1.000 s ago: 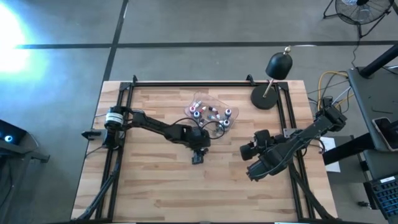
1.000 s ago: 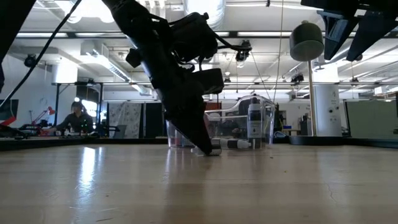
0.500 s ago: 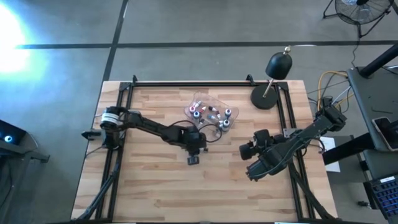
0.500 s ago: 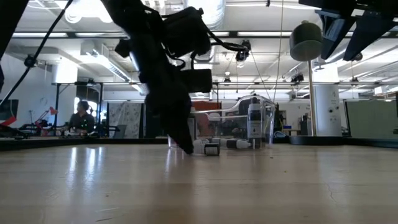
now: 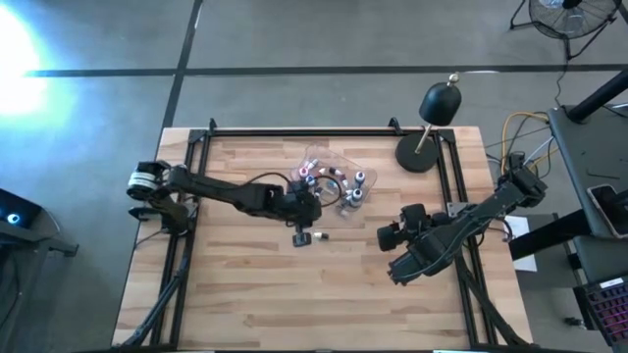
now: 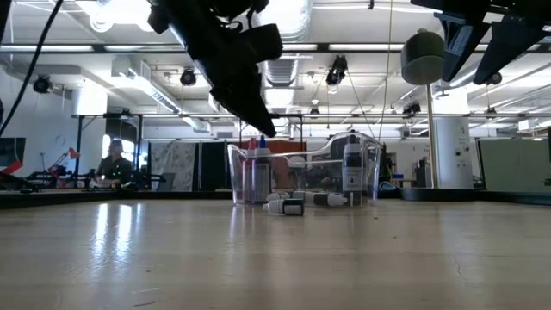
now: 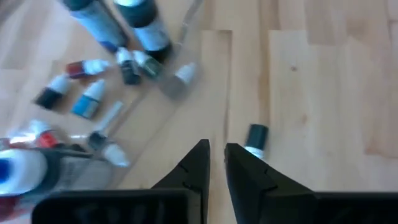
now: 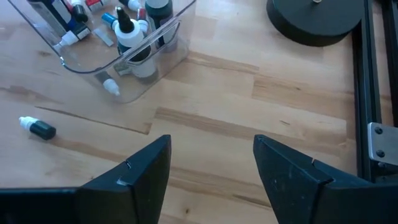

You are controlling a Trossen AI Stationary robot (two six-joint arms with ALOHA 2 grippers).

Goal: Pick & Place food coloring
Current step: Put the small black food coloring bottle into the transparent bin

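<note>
A clear plastic tray (image 5: pixel 334 162) at the table's far middle holds several food coloring bottles (image 7: pixel 87 102), some lying and some upright. One small dark bottle with a white cap (image 7: pixel 255 138) lies on its side on the bare wood in front of the tray (image 5: pixel 316 235) (image 8: pixel 37 128). My left gripper (image 7: pixel 215 149) hangs above the table just beside this bottle, shut, with nothing between its fingers; in the low view it (image 6: pixel 263 129) is well clear of the wood. My right gripper (image 8: pixel 211 149) waits open and empty at the table's right (image 5: pixel 400 257).
A black lamp with a round base (image 5: pixel 420 155) and a dome shade (image 5: pixel 441 103) stands at the far right. Black frame rails (image 5: pixel 294 130) run along the table's far, left and right sides. Bare wood lies toward the near edge.
My left gripper was down at the table with its fingers open by the lying bottle. It has shut with nothing between its fingers and risen, drawing back a little toward the tray. The bottle stays lying on the wood.
</note>
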